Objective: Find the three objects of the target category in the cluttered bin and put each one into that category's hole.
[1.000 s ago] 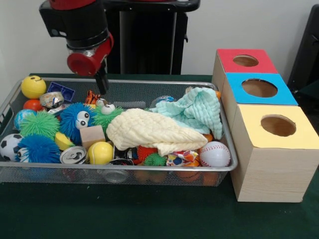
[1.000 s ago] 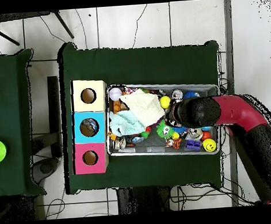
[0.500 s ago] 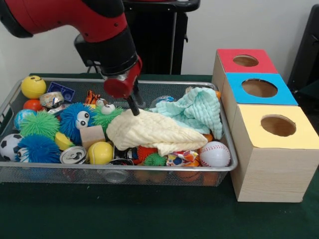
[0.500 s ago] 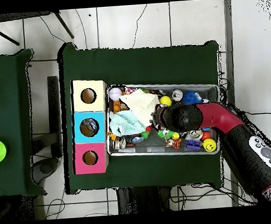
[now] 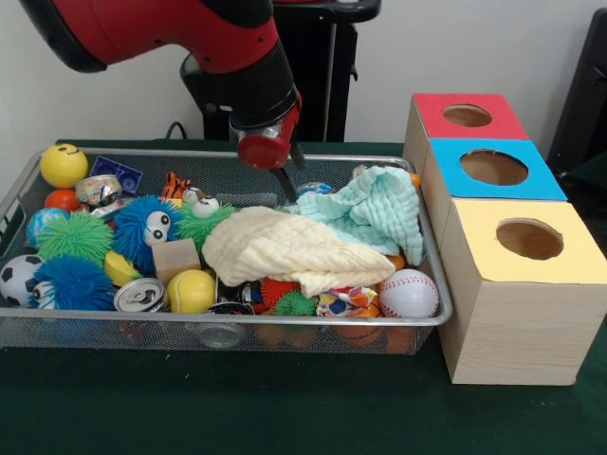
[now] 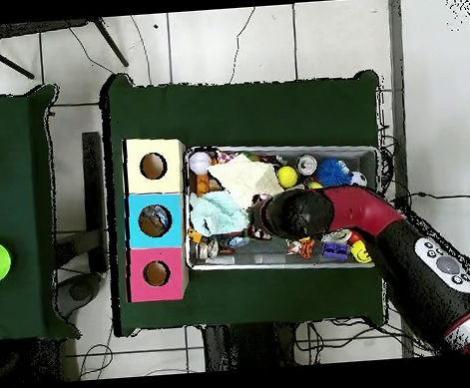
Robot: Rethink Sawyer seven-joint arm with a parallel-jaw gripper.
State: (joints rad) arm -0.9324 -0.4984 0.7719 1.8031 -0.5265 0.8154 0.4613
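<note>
Wire basket (image 5: pixel 19 194): sitting on the green table (image 5: pixel 285 417), just left of the three wooden boxes in the front view; crammed with toys, cans and cloths.
Blue box hole (image 5: pixel 493 167): lying open in the middle box's top face, between the red box hole (image 5: pixel 467 116) and the yellow box hole (image 5: pixel 529 239); something blue and grey is visible inside it.
Arm (image 5: pixel 190 38): reaching down from the upper left in the front view, its red wrist hanging over the basket's far middle.
Gripper (image 5: pixel 285 182): pointing down at the gap between the yellow cloth (image 5: pixel 294 248) and the mint cloth (image 5: pixel 375 210); its dark fingers are open, and nothing is seen in it.
Yellow cloth: lying bunched across the basket's centre, covering smaller toys.
Mint cloth: lying heaped at the basket's box end, partly draping the rim.
Baseball (image 5: pixel 409 293): resting in the near corner by the yellow box.
Spiky blue toy with eyes (image 5: pixel 147 227): sitting left of the yellow cloth.
Smiley ball (image 5: pixel 64 165): perching at the far left corner.
Overhead view: the arm (image 6: pixel 403 250) is covering the basket's (image 6: pixel 276 147) middle.
</note>
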